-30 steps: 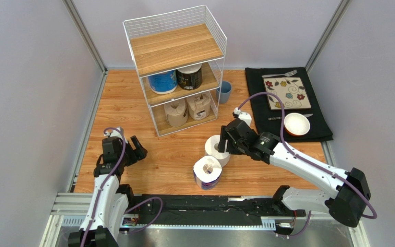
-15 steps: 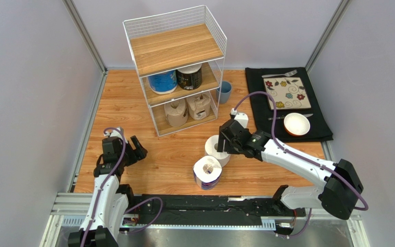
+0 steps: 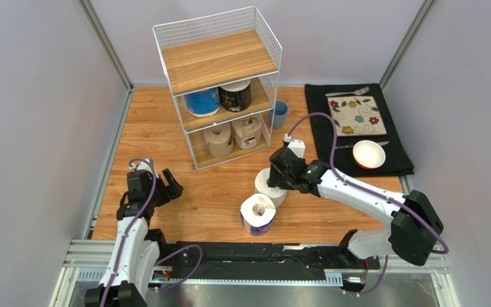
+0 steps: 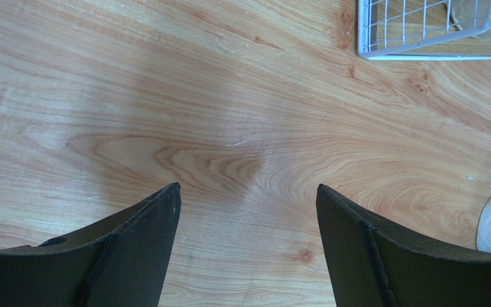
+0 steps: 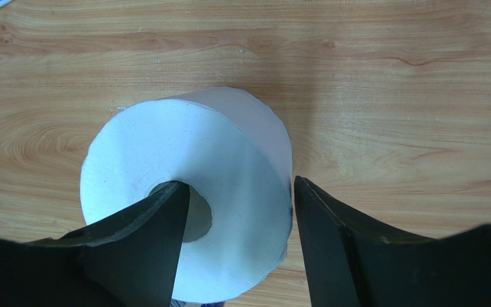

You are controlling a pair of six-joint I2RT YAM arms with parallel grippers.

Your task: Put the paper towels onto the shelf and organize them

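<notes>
No legible text; print on blue-wrapped roll (image 3: pixel 202 101), dark-wrapped roll (image 3: pixel 236 96) too small to read.

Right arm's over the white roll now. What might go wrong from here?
1. Jaws of the right gripper straddle one wall of the white roll, one inside its core; soft paper may crush or slip on lifting.
2. The blue-wrapped roll sits close beside it and could get knocked.

The wall of an upright roll (image 5: pixel 145 147) is straddled by the jaws of the right gripper (image 5: pixel 240 185), one set in the core. Another roll (image 3: pixel 257 214) is found just behind them, the shelf (image 3: pixel 219 61) well ahead-left.
</notes>
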